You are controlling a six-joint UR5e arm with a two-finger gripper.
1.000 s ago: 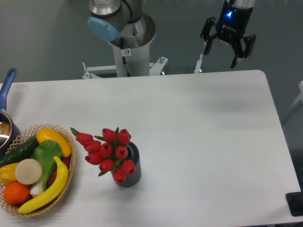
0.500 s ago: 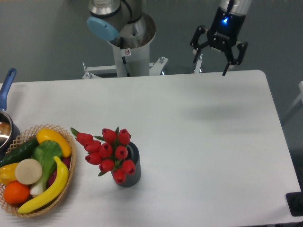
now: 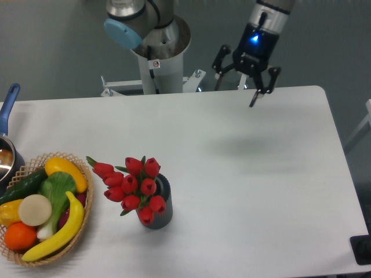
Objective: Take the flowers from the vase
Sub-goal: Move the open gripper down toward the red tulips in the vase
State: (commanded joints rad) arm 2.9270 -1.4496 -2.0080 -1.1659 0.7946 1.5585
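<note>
Over the last second my black two-finger gripper (image 3: 236, 90) has swung left along the far edge of the white table (image 3: 255, 191) and tilted, so it now sits nearer the middle of that edge than the right corner where it was. Its 2 fingers are spread wide with nothing between them. I read this as the opening of the approach: I am heading toward the target but remain high above the surface and well apart from it, so the grasp itself has not begun.

The bunch of red tulip buds with green stems and leaves (image 3: 131, 186) has not stirred. It stands in the small dark grey ribbed cylindrical vase (image 3: 158, 213) near the front left of the table, the blooms leaning left and spilling wider than the rim.

The tabletop is plain, matte and white, with a soft shadow of my arm falling right of centre. Just left of the vase is a round wicker basket of colourful toy fruit and vegetables (image 3: 43, 208) (banana, orange, cucumber among them), and a metal pot with a blue handle (image 3: 7, 133) pokes in at the left edge. Behind the table stands my shiny metal pedestal (image 3: 162, 52) on a grey floor.
</note>
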